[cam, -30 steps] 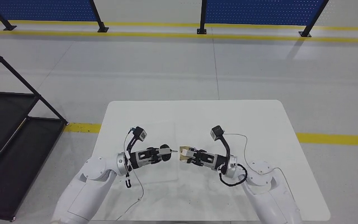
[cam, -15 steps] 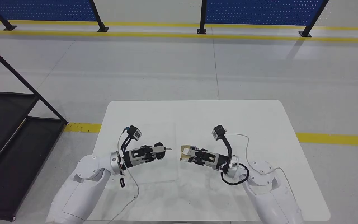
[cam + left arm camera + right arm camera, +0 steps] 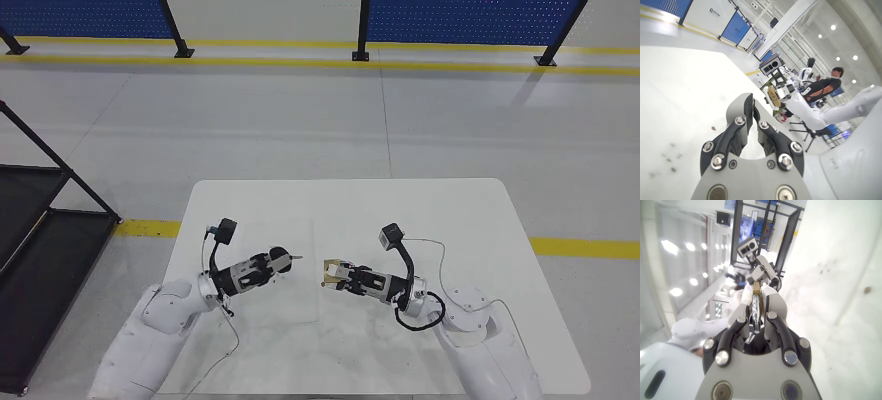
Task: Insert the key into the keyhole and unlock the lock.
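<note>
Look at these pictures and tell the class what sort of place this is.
Probably a factory-style robot test hall. Blue barriers and yellow floor lines mark off a wide pale floor, rows of ceiling lights hang high overhead, and a second robot stands in the background.

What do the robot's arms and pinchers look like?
The left arm and right arm are smooth white shells with black cables. The left gripper and right gripper have grey fingers, black link bars and silver screws. A black camera tops each wrist.
</note>
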Available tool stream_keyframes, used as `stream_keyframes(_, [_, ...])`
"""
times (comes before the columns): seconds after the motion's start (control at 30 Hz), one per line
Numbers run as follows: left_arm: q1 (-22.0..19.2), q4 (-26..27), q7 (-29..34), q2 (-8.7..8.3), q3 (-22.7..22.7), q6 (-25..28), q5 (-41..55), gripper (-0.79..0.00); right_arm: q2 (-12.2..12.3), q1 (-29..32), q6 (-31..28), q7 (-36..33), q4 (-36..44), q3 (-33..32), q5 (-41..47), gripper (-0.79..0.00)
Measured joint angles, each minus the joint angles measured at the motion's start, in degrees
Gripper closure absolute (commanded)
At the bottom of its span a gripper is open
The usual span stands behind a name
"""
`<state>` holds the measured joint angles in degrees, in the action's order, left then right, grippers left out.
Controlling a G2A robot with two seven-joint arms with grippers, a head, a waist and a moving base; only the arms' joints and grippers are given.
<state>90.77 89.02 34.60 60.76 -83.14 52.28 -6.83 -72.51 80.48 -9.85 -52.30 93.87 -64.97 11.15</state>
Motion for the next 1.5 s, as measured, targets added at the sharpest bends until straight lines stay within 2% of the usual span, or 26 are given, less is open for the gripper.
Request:
stream_keyframes(0.07, [-0.5,-0.3,-6.3,0.43,-1.6,4.4,-9.9,0.000,0.0,0.0,0.0,0.0,0.0,0.0,0.0,0.000])
stream_keyframes(0.13, [-0.7,1.2,-13.3,1.00,-2.2,5.9,-21.1,0.000,0.0,0.0,0.0,0.0,0.0,0.0,0.0,0.000])
stream_keyframes(0.33, [-0.1,3.8,-36.2,1.71,0.4,5.7,-51.8,0.000,0.0,0.0,0.0,0.0,0.0,0.0,0.0,0.000])
stream_keyframes(0.43, [-0.7,2.9,-48.0,1.56,1.5,5.7,-65.0,0.000,0.0,0.0,0.0,0.0,0.0,0.0,0.0,0.000])
stream_keyframes(0.5, [-1.0,1.9,-53.9,1.54,1.8,5.5,-70.2,0.000,0.0,0.0,0.0,0.0,0.0,0.0,0.0,0.000])
stream_keyframes(0.57, [-1.0,1.9,-56.0,1.55,1.8,5.5,-71.1,0.000,0.0,0.0,0.0,0.0,0.0,0.0,0.0,0.000])
stream_keyframes(0.67, [-1.0,1.9,-53.5,1.55,1.7,5.5,-70.3,0.000,0.0,0.0,0.0,0.0,0.0,0.0,0.0,0.000])
stream_keyframes(0.9, [-1.2,2.2,-53.4,1.56,1.6,5.0,-70.7,0.000,0.0,0.0,0.0,0.0,0.0,0.0,0.0,0.000])
stream_keyframes(1.0, [-1.4,3.2,-56.0,1.50,1.8,0.1,-75.9,0.000,0.0,0.0,0.0,0.0,0.0,0.0,0.0,0.000])
stream_keyframes(1.1, [-1.8,3.0,-63.8,1.04,2.6,-5.6,-87.1,0.000,0.0,0.0,0.0,0.0,0.0,0.0,0.0,0.000])
stream_keyframes(1.17, [-2.1,1.9,-71.1,0.46,3.6,-11.3,-97.7,0.000,0.0,0.0,0.0,0.0,0.0,0.0,0.0,0.000])
stream_keyframes(1.33, [-4.3,-4.5,-87.3,-0.80,6.1,-30.8,-121.2,0.000,0.0,0.0,0.0,0.0,0.0,0.0,0.0,0.000])
stream_keyframes(1.43, [-5.8,-7.7,-92.7,-1.11,7.2,-42.0,-130.2,0.000,0.0,0.0,0.0,0.0,0.0,0.0,0.0,0.000])
stream_keyframes(1.5, [-6.6,-9.0,-95.5,-1.16,7.8,-47.3,-133.0,0.000,0.0,0.0,0.0,0.0,0.0,0.0,0.0,0.000])
